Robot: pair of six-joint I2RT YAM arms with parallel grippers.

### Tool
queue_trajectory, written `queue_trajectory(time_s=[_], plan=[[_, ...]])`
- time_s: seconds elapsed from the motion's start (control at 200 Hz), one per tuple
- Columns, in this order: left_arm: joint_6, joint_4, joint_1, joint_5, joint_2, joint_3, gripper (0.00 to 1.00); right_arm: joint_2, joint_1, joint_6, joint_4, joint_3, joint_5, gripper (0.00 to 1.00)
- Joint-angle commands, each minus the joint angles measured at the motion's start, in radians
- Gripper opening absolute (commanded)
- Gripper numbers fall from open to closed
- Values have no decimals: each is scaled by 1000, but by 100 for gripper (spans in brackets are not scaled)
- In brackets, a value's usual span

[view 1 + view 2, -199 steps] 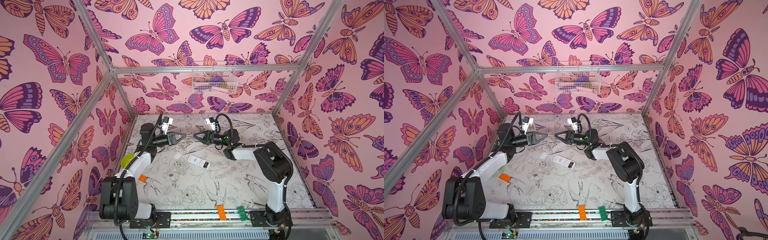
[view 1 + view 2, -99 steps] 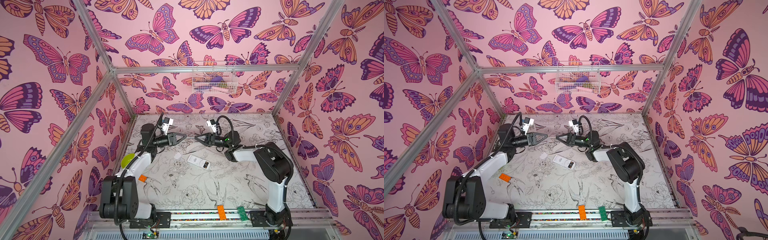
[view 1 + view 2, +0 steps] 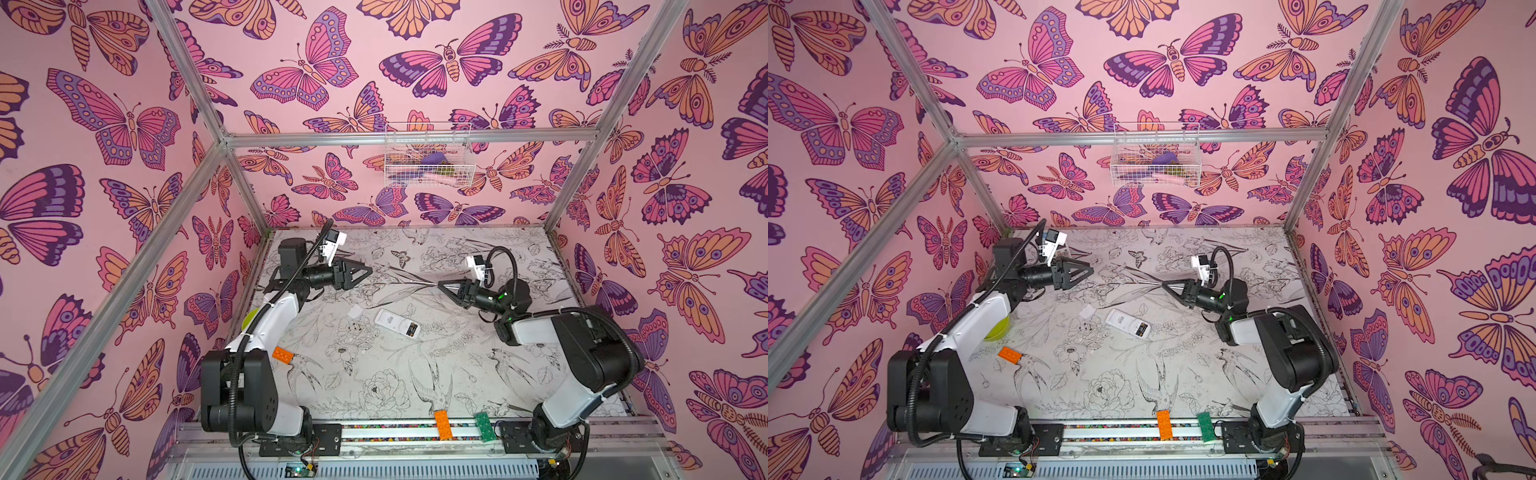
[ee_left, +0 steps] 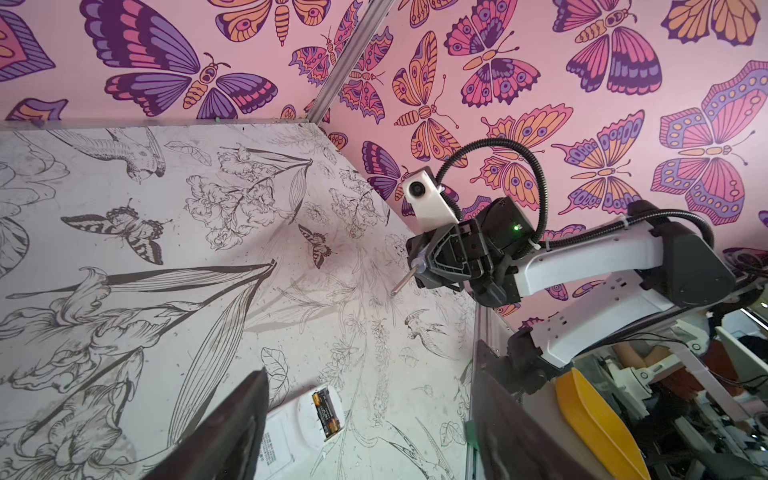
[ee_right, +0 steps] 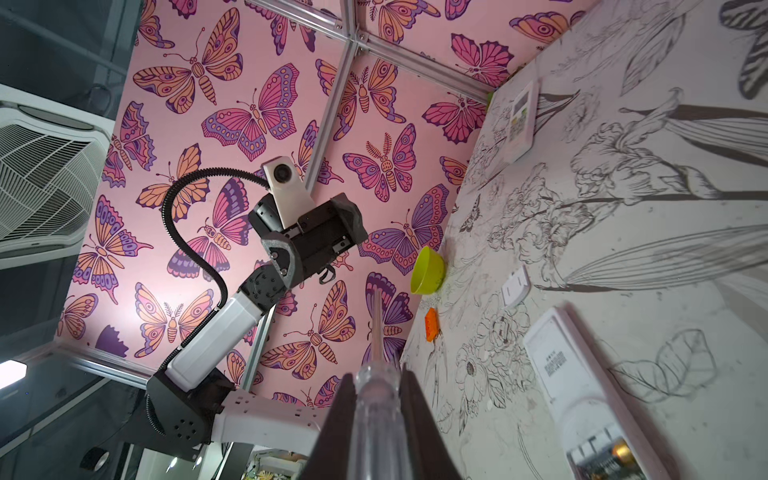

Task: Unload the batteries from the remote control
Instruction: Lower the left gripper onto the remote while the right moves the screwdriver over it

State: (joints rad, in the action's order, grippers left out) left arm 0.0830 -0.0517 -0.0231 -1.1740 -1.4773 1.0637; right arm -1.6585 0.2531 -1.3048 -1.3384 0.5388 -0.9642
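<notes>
In both top views the remote control point(image 3: 397, 323) lies back-up on the table point(image 3: 374, 386), a matte sheet printed with black line drawings of flowers and birds. It is a slim white plastic slab with rounded corners. Its dark, open end holds the batteries point(image 3: 411, 331). A small white rectangular battery cover point(image 3: 354, 311) lies just beside the remote. The left gripper point(image 3: 368, 272) and right gripper point(image 3: 442, 286) hang beyond the remote, well apart from it and tips facing each other.

In the left wrist view the left gripper's black wedge-shaped fingers point(image 4: 232, 428) stand wide apart, with nothing between them. Past them the remote's open bay shows the batteries point(image 4: 326, 415), black cylinders banded in gold-orange.

In the right wrist view the right gripper's dark fingers point(image 5: 419, 415) clamp the clear plastic handle of a screwdriver point(image 5: 376, 415), whose thin shaft points away. The remote's open end is blurred, with a gold glint. Beyond the remote sits a glossy lime-green bowl point(image 5: 428, 272).
</notes>
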Motion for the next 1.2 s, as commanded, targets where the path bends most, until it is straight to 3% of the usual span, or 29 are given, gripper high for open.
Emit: queue_trajectory(time_s=[0.0,0.07,0.195,0.321,0.476,0.641,0.897,1.032,1.197], plan=[[-317,-246,-25,51,-52,83,81,115,-61,100,94,-41,-57,0],[-443,-348,-51,99,-83,131,83,209,-82,239,334,-47,-59,0],[-668,-500,-102,130,-128,198,86,416,-81,667,1027,25,8,0],[-942,-664,-162,152,-188,258,92,519,-84,838,1332,69,58,0],[-1292,-823,-246,260,-248,290,97,554,-82,873,1380,59,99,0],[-1485,-853,-314,385,-301,283,100,563,-76,931,1439,75,149,0],[-1560,-843,-345,430,-399,305,99,588,-21,1012,1542,96,240,0],[-1562,-793,-372,528,-459,312,96,598,-9,1012,1539,88,260,0],[-1538,-732,-381,548,-512,328,94,599,5,1025,1530,86,277,0]])
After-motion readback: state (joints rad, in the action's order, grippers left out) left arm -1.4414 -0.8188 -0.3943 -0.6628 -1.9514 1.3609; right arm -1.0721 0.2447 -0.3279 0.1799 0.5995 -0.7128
